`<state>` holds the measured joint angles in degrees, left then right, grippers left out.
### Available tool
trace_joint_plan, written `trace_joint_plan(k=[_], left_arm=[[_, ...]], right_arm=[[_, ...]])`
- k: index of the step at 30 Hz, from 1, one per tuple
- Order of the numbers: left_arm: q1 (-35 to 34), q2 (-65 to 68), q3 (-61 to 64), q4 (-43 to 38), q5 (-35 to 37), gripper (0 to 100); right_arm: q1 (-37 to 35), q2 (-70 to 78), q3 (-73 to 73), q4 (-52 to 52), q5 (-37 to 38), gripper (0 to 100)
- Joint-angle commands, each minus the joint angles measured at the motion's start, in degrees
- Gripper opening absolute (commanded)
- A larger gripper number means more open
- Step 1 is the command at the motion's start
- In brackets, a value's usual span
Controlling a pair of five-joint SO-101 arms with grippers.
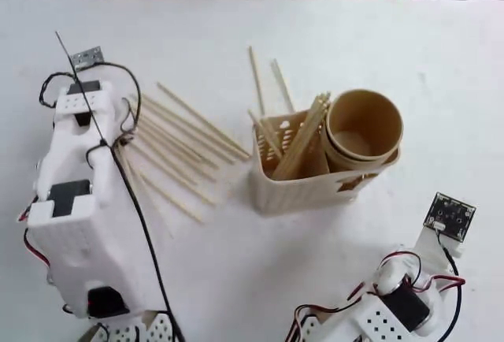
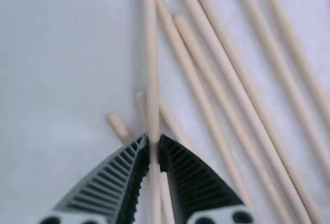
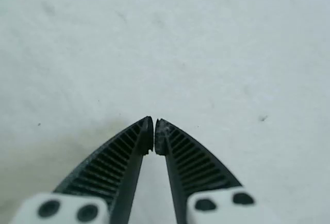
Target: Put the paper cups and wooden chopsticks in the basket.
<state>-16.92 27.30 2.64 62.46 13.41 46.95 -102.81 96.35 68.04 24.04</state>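
- High view: the paper cups (image 1: 364,131) sit nested in the basket (image 1: 303,192) beside some chopsticks (image 1: 302,143); loose chopsticks (image 1: 179,146) lie on the table (image 1: 197,35).
- Left wrist view: the left gripper (image 2: 153,141) pinches one chopstick (image 2: 150,53).
- Right wrist view: the right gripper (image 3: 154,131) is pressed together over the table.

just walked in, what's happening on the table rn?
The left gripper is closed on one wooden chopstick from the loose pile lying on the table beside the basket. The paper cups already sit nested in the basket, with a few chopsticks standing next to them. Two more chopsticks lie behind the basket. The right gripper is shut over bare table, holding nothing.
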Motion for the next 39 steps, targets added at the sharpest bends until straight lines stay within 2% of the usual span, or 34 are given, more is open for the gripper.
trace_joint_plan(k=[1,5,10,17,18,20,23,24,28,31,39], left_arm=[[2.07,-1.80,0.53,-2.29,-1.76,2],[2.07,-1.80,-0.18,-5.54,-8.00,2],[2.07,-1.80,-6.95,-4.31,-17.14,2],[4.18,-1.80,-17.41,3.52,-30.95,2],[4.26,-1.80,-18.29,4.48,-31.12,2],[3.65,-1.80,-19.16,6.24,-25.32,2],[1.45,-1.63,-17.14,9.93,-8.09,2],[1.27,-1.80,-15.38,10.11,-4.75,2],[1.27,-3.91,-7.82,5.89,-4.22,2],[1.27,-10.24,1.41,1.05,-4.75,2],[1.80,-35.03,32.79,-22.07,-4.04,2]], right_arm=[[0.40,-0.48,0.53,-0.57,-0.18,1.9],[0.40,-0.48,0.53,-0.57,-0.18,1.9],[0.40,-0.48,0.53,-0.57,-0.18,1.9],[0.40,-0.48,0.53,-0.57,-0.18,1.9],[0.40,-0.48,0.53,-0.57,-0.18,1.9],[0.40,-0.48,0.53,-0.57,-0.18,1.9],[0.40,-0.48,0.53,-0.57,-0.18,1.9],[0.40,-0.48,0.53,-0.57,-0.18,1.9],[0.40,-0.48,0.53,-0.57,-0.18,1.9],[0.40,-0.48,0.53,-0.57,-0.18,1.9],[0.40,-0.48,0.53,-0.57,-0.18,1.9]])
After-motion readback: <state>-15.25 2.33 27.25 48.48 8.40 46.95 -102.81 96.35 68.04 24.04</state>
